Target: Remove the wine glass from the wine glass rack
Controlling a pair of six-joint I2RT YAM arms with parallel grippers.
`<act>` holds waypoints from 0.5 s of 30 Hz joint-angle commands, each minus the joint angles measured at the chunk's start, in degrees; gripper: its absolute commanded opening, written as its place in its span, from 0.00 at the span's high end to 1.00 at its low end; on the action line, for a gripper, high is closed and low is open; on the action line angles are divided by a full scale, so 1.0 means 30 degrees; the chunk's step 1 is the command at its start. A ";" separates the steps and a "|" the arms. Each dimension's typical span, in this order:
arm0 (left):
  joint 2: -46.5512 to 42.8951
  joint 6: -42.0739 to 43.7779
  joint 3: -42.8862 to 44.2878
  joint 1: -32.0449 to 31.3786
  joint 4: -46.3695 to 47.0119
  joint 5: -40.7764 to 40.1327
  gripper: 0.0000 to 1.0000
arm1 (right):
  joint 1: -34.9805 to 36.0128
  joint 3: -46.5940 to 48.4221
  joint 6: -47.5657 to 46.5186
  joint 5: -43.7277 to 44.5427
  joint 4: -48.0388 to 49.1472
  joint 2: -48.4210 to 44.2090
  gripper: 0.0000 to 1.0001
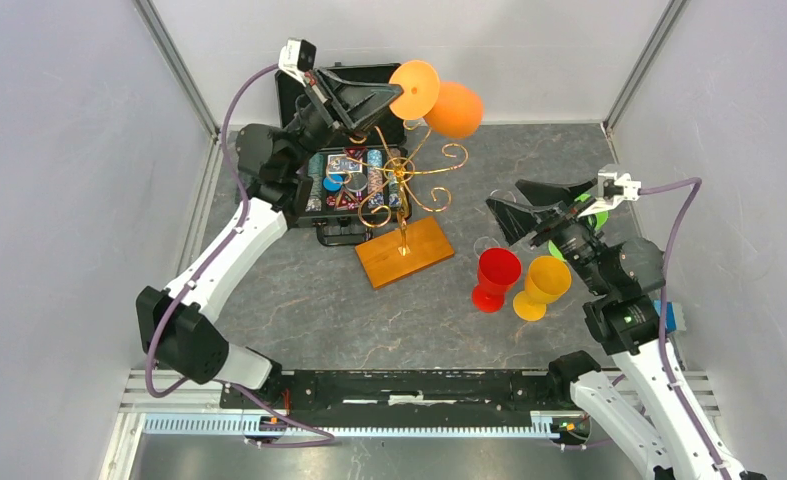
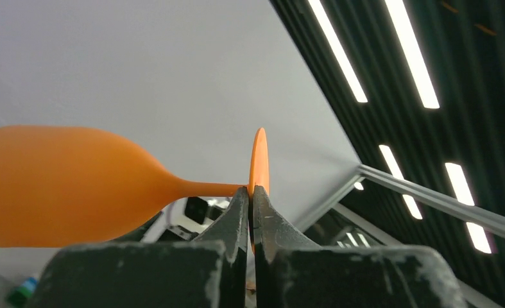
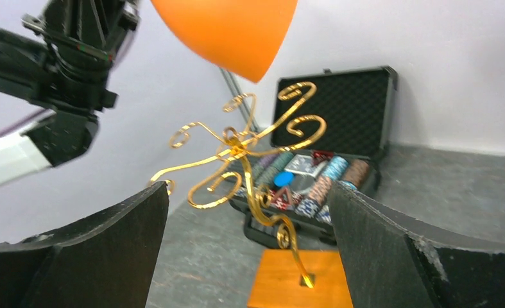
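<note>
No legible text in any view.
Printed box (image 1: 346,163) in black case (image 1: 334,236), eleven o'clock from wine glass rack (image 1: 405,252): too small and blurred to read.

You see the gold rack (image 3: 237,151) mid-frame: above it, the orange wine glass (image 3: 227,32); behind it, the open chip case (image 3: 339,109).

- left arm (image 1: 231,250): white links, black joints, purple cable (image 1: 226,125)
- right arm (image 1: 659,385): same build
- wrist cameras (image 1: 296,55): white
- fingers (image 3: 89,256): black, scuffed
</note>
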 commanded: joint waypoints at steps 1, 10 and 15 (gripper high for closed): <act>-0.1418 -0.5266 -0.0728 -0.0515 0.3430 -0.0382 0.98 | 0.0061 -0.1039 0.3049 -0.0891 0.6700 -0.0089 0.02; -0.3125 -0.7469 -0.2022 -0.1417 0.4223 -0.0721 0.98 | 0.0069 -0.0740 0.5415 -0.3698 1.2515 0.1873 0.06; -0.3332 -0.7648 -0.1809 -0.1652 0.4172 -0.0547 0.98 | 0.0062 -0.0283 0.7998 -0.5824 1.7149 0.3588 0.17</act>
